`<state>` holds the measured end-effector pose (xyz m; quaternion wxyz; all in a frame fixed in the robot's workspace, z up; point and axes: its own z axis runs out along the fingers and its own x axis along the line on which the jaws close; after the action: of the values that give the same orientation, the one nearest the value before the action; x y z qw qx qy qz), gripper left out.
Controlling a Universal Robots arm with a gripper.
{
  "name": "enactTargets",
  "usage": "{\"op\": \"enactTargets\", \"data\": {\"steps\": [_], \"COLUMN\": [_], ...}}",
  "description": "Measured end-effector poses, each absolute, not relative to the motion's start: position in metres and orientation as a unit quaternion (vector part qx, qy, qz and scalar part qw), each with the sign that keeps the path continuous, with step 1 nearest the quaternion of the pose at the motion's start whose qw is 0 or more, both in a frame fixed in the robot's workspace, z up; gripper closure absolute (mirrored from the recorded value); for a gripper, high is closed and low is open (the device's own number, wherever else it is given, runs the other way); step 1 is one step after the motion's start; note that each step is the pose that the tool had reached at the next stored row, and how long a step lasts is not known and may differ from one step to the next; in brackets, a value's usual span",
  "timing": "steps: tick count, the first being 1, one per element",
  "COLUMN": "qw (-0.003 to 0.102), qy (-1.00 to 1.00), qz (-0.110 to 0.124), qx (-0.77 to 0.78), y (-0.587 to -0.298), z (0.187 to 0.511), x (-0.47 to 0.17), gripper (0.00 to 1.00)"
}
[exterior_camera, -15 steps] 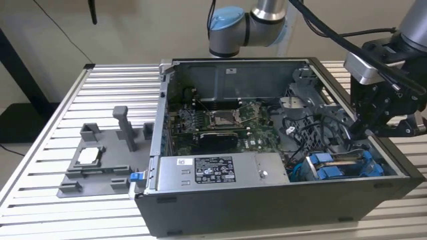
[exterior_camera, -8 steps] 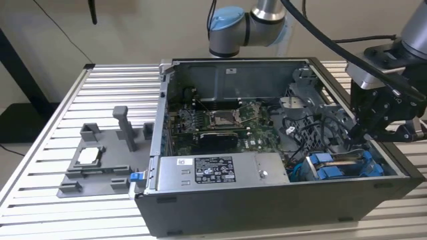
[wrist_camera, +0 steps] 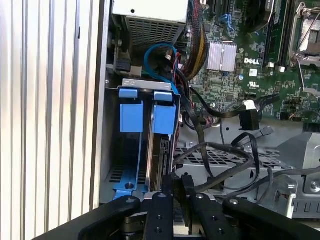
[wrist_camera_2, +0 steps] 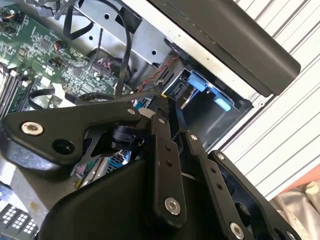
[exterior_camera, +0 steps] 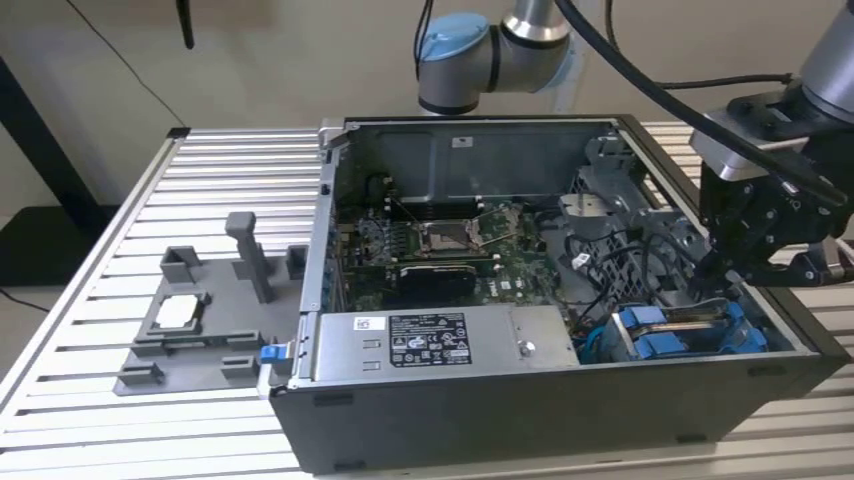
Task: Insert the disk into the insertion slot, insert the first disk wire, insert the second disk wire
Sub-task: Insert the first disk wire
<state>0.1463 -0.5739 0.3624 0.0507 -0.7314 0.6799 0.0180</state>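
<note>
The disk stands edge-on in the insertion slot of the grey drive cage, its blue frame tab facing out. Beside it sits a second blue frame. In the exterior view the disk lies in the case's front corner on the exterior view's right. My gripper hangs right over the cage, fingers close together on a black wire connector whose cable loops off over the case floor. The gripper is just above the blue frames; in the second wrist view the gripper nears the blue tabs.
The open computer case lies on a slatted metal table. Inside are the motherboard, a silver power supply box and loose black cables. A grey fixture stands on the exterior view's left.
</note>
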Motion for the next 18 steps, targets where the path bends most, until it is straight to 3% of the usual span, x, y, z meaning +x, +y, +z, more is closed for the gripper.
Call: {"op": "enactTargets", "data": {"steps": [8,18], "qw": [0.043,0.042], "qy": [0.681,0.681], "qz": [0.018,0.019], "qx": [-0.731,-0.731], "y": [-0.5739,-0.5739], "z": [0.3588,0.3578], "x": [0.1465,0.1466], "gripper": [0.81,0.81]}}
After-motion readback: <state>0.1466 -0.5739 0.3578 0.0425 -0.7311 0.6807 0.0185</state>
